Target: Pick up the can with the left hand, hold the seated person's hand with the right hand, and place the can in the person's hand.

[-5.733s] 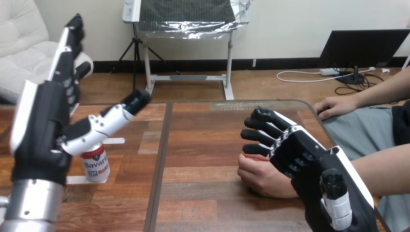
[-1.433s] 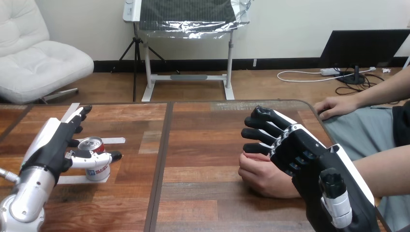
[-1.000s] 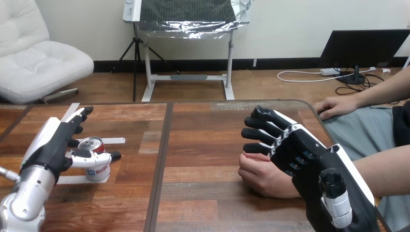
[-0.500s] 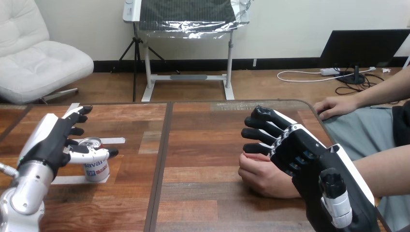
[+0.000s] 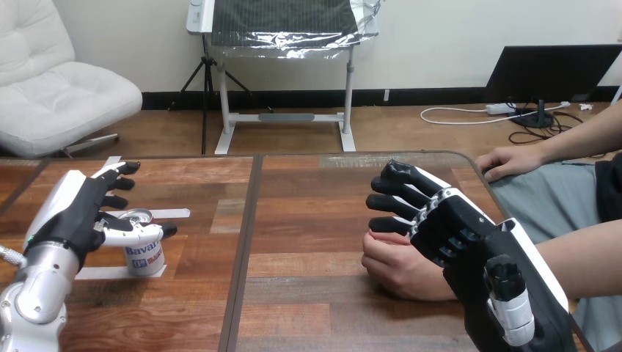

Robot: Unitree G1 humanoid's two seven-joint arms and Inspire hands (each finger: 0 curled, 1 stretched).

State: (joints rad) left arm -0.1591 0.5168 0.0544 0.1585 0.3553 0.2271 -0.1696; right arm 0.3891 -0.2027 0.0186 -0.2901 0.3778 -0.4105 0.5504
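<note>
Can [image 5: 144, 257] white, silver-topped, upright

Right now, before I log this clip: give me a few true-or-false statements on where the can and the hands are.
1. The can stands upright on the table. True.
2. The can lies in the person's nearer hand. False: it stands at the far left, by the left hand, whose thumb crosses its front.
3. The right hand lies over the person's nearer hand. True.
4. The person's farther hand touches the can. False: it rests at the table's right edge, well apart from the can.
</note>
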